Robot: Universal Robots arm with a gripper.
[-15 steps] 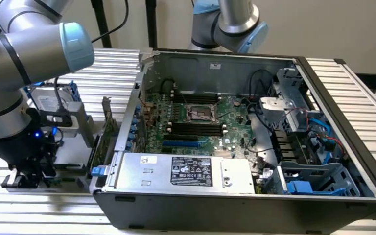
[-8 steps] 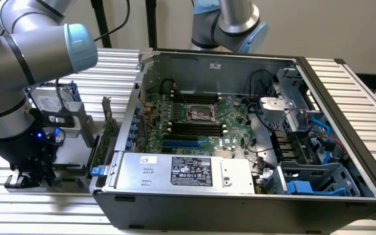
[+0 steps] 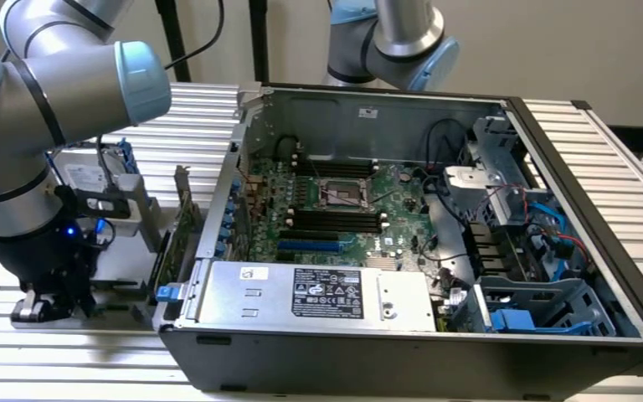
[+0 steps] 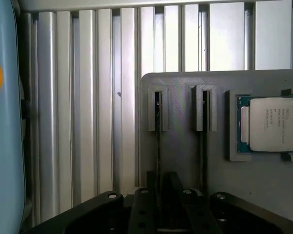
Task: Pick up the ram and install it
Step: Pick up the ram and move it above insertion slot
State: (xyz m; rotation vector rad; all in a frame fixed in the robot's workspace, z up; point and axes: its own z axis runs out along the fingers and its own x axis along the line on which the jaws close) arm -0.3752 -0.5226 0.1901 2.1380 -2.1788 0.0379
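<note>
Two thin dark ram sticks stand edge-on in the slots of a grey holder [image 4: 180, 156]. One ram [image 4: 157, 131] runs straight down into my black gripper [image 4: 163, 197], which sits over its near end. A second stick [image 4: 204, 131] stands parallel beside it. In the exterior view my gripper [image 3: 54, 306] hangs low over the slatted table at the exterior view's left, outside the open computer case [image 3: 411, 352]. The motherboard's black memory slots [image 3: 333, 219] lie in the middle of the case.
A processor chip [image 4: 268, 124] rests in a pocket of the holder beside the sticks. A green expansion card [image 3: 177, 234] and a silver hard drive [image 3: 84, 176] stand between my arm and the case wall. A second arm's base [image 3: 394, 42] rises behind the case.
</note>
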